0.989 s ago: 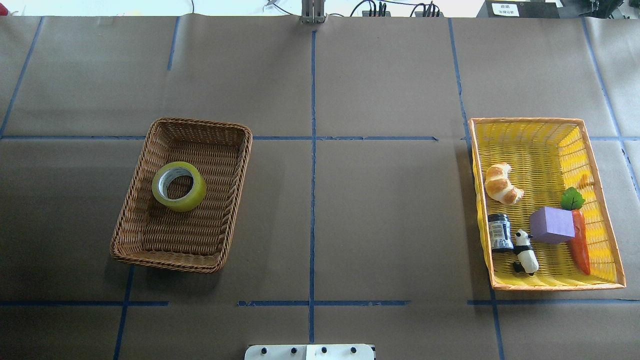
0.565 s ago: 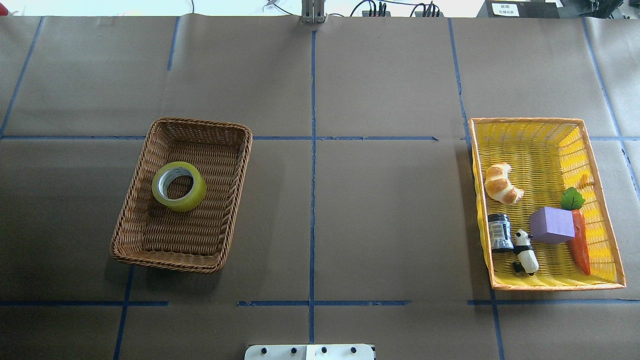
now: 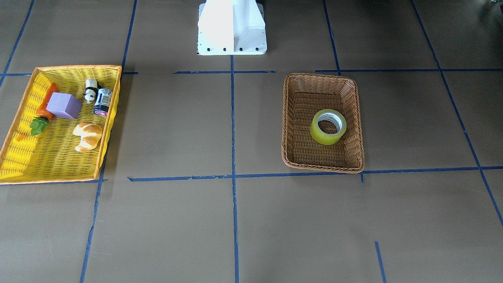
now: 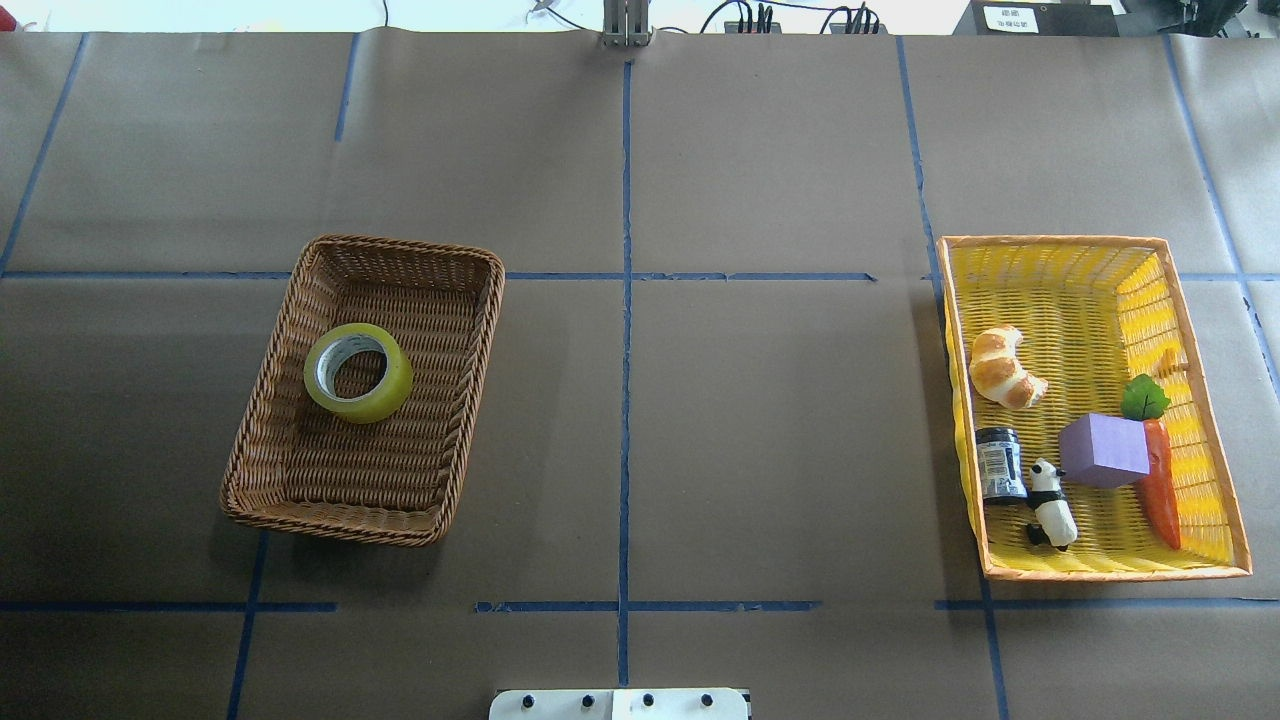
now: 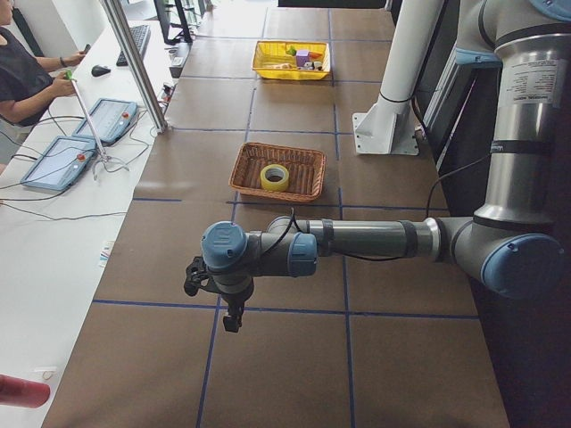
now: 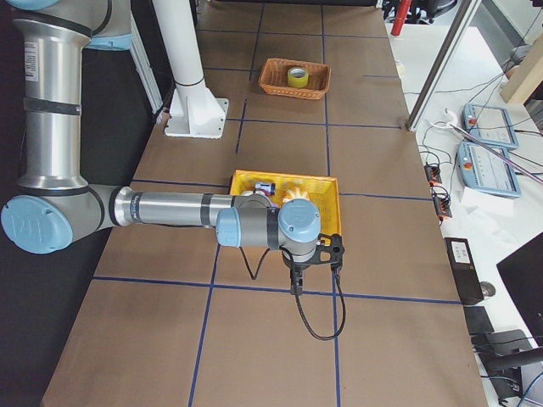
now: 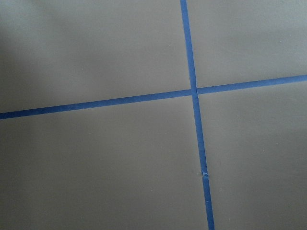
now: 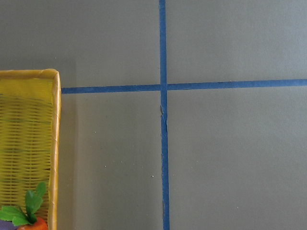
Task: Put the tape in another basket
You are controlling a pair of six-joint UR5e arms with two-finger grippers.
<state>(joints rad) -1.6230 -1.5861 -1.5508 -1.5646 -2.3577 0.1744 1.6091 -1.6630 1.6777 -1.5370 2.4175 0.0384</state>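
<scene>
The yellow-green tape roll (image 4: 384,397) lies flat inside the brown wicker basket (image 4: 330,522) on the table's left half; they also show in the front view, the tape (image 3: 320,136) in the basket (image 3: 322,167). Neither gripper shows in the overhead or front view. In the left side view my left gripper (image 5: 230,316) hangs over bare table, well short of the basket (image 5: 251,169). In the right side view my right gripper (image 6: 294,284) hangs just short of the yellow basket (image 6: 333,206). Both are open. The wrist views show no fingers.
The yellow plastic-weave basket (image 4: 1100,573) with an orange rim at the right holds a croissant (image 4: 1003,370), a purple block (image 4: 1103,450), a carrot (image 4: 1160,490), a small jar (image 4: 999,462) and a panda figure (image 4: 1052,515). The robot base (image 3: 232,27) stands at the near edge. Blue tape lines grid the brown table.
</scene>
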